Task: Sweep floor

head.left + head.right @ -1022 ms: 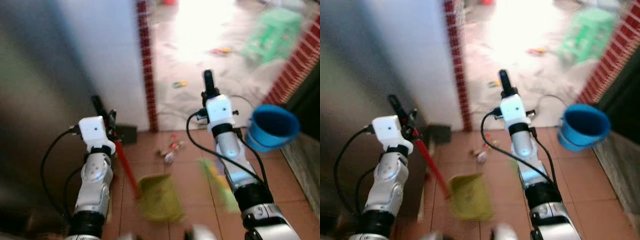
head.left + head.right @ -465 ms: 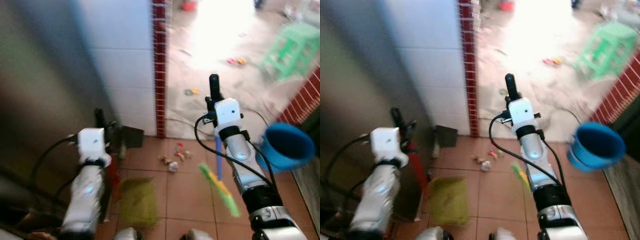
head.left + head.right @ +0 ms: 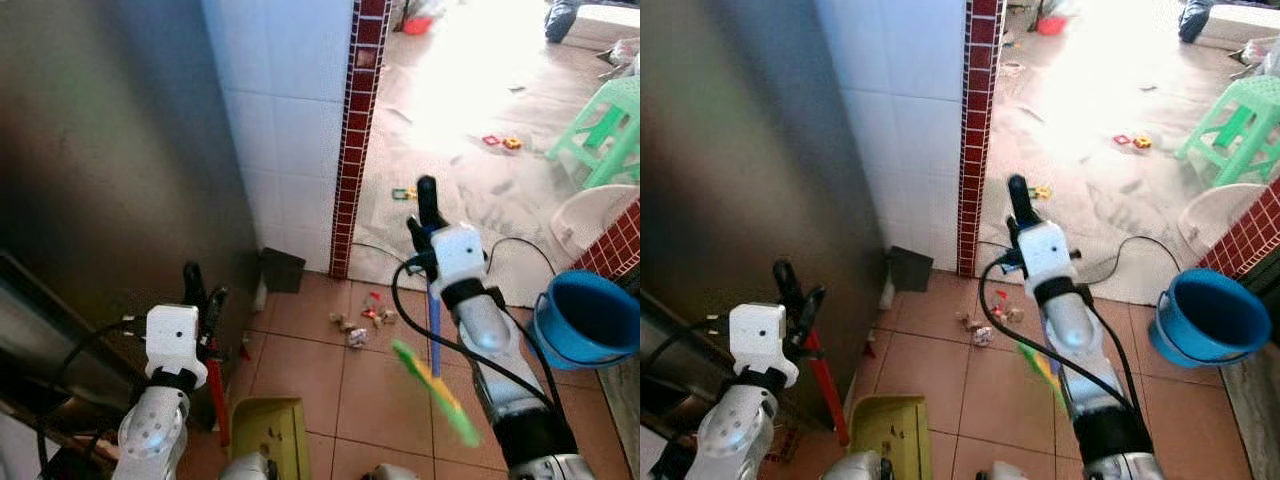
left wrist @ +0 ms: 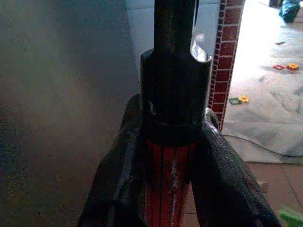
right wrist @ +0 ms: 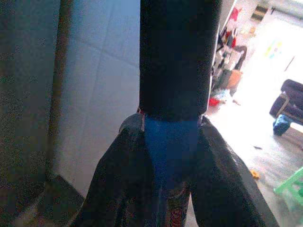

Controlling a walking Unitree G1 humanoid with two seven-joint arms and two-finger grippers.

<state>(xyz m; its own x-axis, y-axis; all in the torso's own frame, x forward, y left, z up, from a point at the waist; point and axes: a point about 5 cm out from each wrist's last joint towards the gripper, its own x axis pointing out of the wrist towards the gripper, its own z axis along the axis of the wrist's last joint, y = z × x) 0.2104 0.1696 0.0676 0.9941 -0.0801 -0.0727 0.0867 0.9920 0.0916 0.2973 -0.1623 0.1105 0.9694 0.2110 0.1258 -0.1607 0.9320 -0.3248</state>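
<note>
My left gripper [image 3: 199, 298] is shut on the red handle [image 3: 217, 395] of a yellow-green dustpan [image 3: 268, 443], which rests on the tiles at the lower left. The same red handle [image 4: 166, 179] sits between the black fingers in the left wrist view. My right gripper [image 3: 428, 205] is shut on the blue broom handle [image 3: 435, 328]. The green broom head [image 3: 436, 393] hangs above the tiles. In the right wrist view the blue handle [image 5: 171, 146] fills the grip. A small pile of litter [image 3: 358, 321] lies on the floor ahead, between dustpan and broom.
A steel appliance [image 3: 110, 170] stands close on the left. A tiled wall with a red brick strip [image 3: 350, 140] ends at a doorway. A blue bucket [image 3: 587, 318] sits at the right. Beyond are a cable [image 3: 500, 250], a green stool [image 3: 608, 120] and scattered toys [image 3: 500, 141].
The camera has swung, so the whole scene has shifted. The dustpan now sits lower and nearer my feet, and the broom head hangs closer to the litter.
</note>
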